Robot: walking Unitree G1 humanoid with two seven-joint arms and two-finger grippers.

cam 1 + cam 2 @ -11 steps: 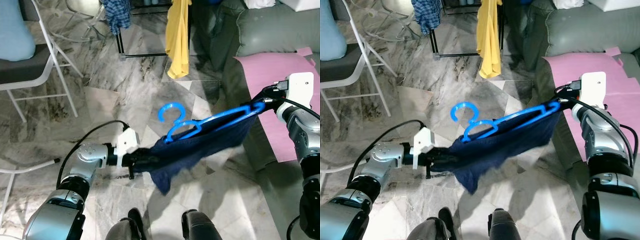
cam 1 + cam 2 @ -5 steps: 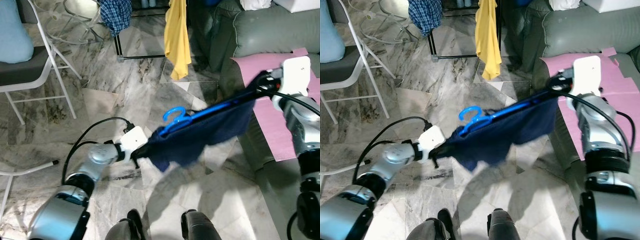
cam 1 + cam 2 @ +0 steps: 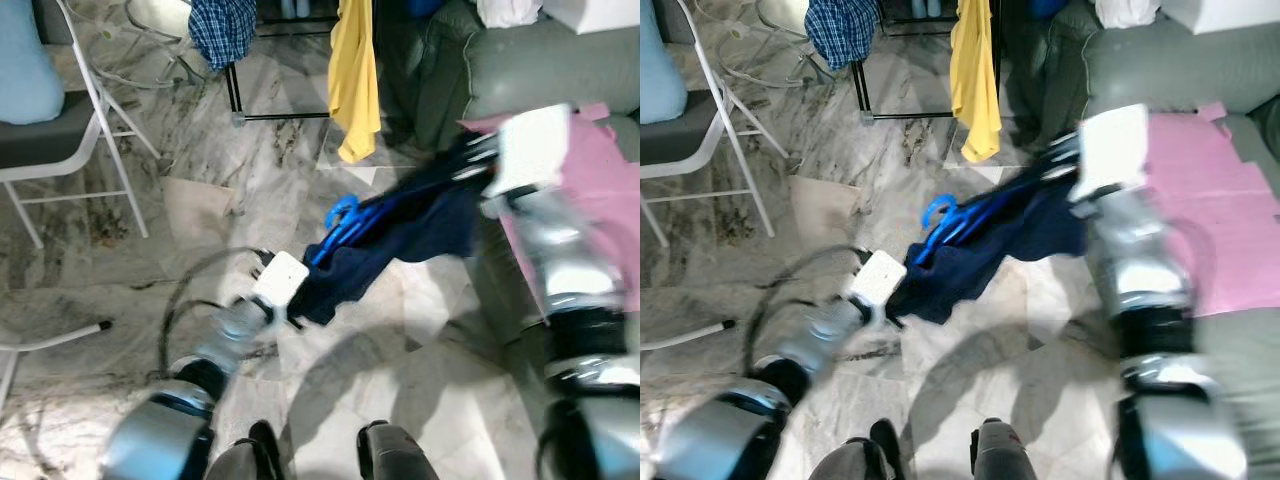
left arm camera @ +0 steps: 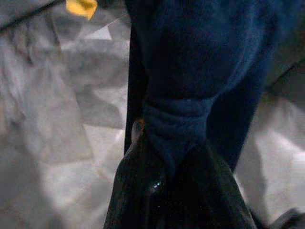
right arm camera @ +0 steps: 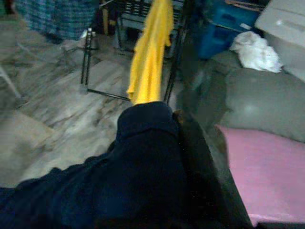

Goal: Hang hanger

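A blue hanger [image 3: 340,213] carries a navy garment [image 3: 405,230] and hangs slanted in the air between my two arms, blurred by motion. My left gripper [image 3: 298,300] is shut on the garment's lower bunched end [image 4: 175,125]. At the upper end, near the sofa's corner, my right gripper [image 3: 466,165] is shut on the hanger, and the navy cloth [image 5: 143,157] drapes over its fingers. The hanger's hook points toward the black clothes rack [image 3: 236,100] on the far side, where a yellow garment [image 3: 355,70] and a plaid one [image 3: 222,25] hang.
A grey sofa [image 3: 560,60] with a pink sheet [image 3: 610,170] stands on my right. On the left is a white folding chair [image 3: 75,120] with a dark seat. Marble floor [image 3: 180,190] lies between me and the rack. My feet [image 3: 385,455] show below.
Both arms have carried the hanger and garment farther forward toward the rack. The right arm has swung left and the hanger now slants more steeply. The view has shifted slightly too.
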